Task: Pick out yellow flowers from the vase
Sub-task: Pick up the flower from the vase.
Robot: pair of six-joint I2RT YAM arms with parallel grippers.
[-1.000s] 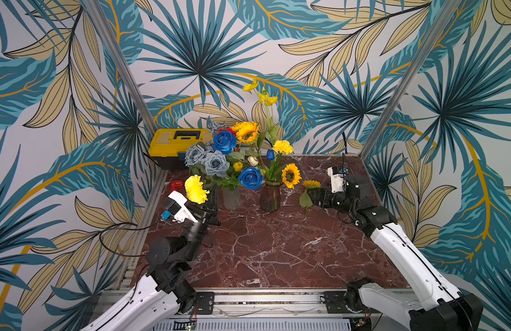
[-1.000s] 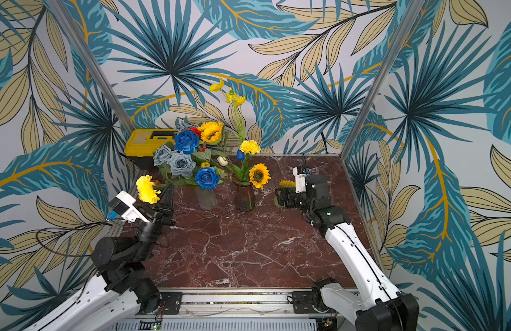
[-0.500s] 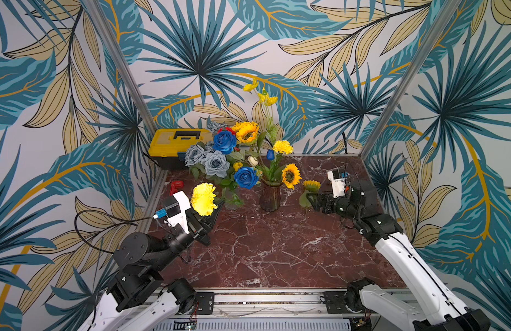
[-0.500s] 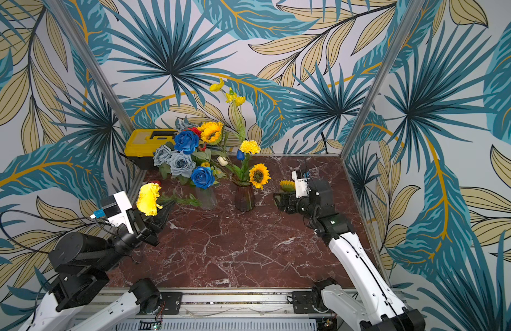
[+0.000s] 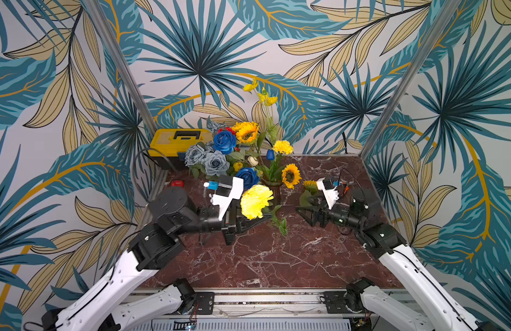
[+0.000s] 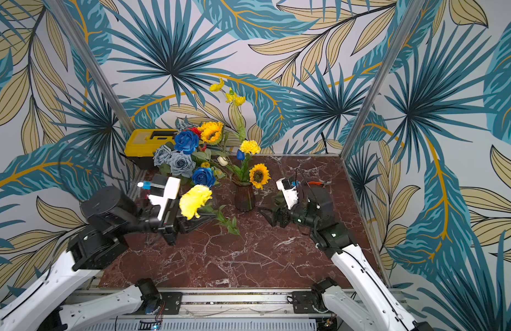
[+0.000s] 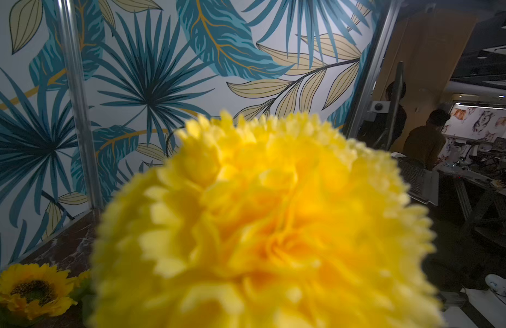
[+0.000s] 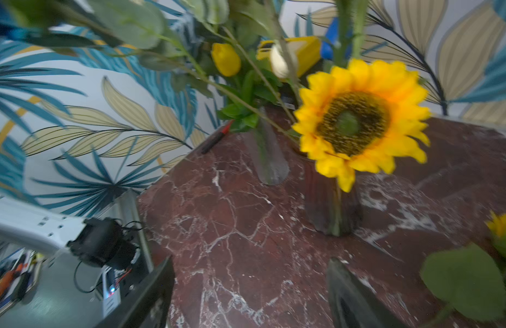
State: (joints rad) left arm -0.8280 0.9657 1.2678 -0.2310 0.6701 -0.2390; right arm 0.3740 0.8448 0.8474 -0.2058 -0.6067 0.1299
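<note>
top views: high, looking down, both show table | left wrist: close on pompom | right wrist: low, facing sunflower

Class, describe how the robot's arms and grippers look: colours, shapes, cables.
The left arm and right arm have white shell links lower down, black rounded joints and black upper links, with a thin black cable along each white link. Each wrist carries a white angular camera mount. The left gripper and right gripper are black, tapering to points.
</note>
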